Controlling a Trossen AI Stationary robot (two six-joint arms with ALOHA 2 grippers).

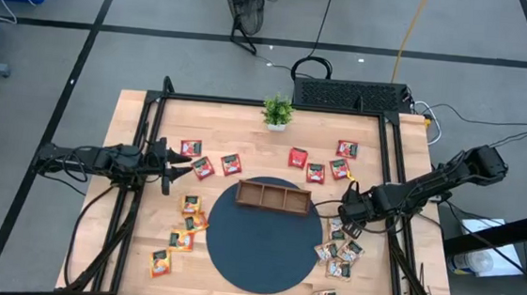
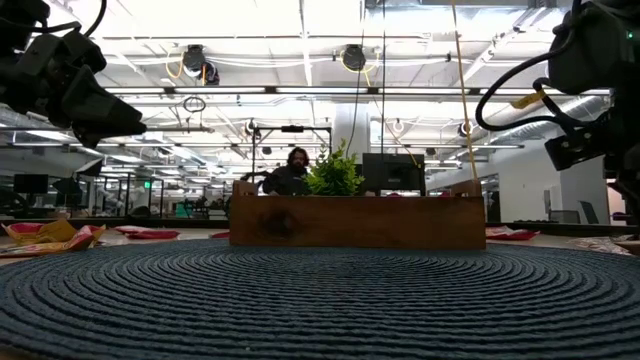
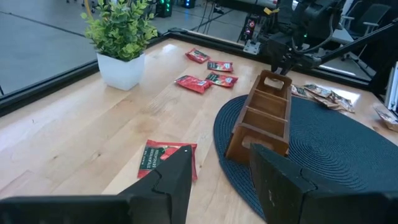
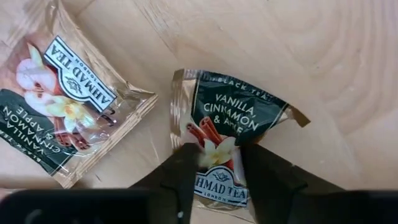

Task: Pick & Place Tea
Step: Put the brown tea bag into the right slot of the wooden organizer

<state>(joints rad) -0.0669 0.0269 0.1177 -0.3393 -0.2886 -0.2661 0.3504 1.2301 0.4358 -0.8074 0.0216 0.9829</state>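
Now right gripper [image 4: 214, 171] pinching sachet [image 4: 227, 127], crumpled

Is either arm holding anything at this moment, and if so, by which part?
The right gripper has its jaws closing on one edge of a vanilla cinnamon tea sachet lying on the table. The left gripper holds nothing.

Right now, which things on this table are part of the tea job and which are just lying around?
Job:
- tea sachets: red, yellow-orange, pale
- wooden tray
- right gripper, fingers around a vanilla sachet

Lying about:
- potted plant
- round mat
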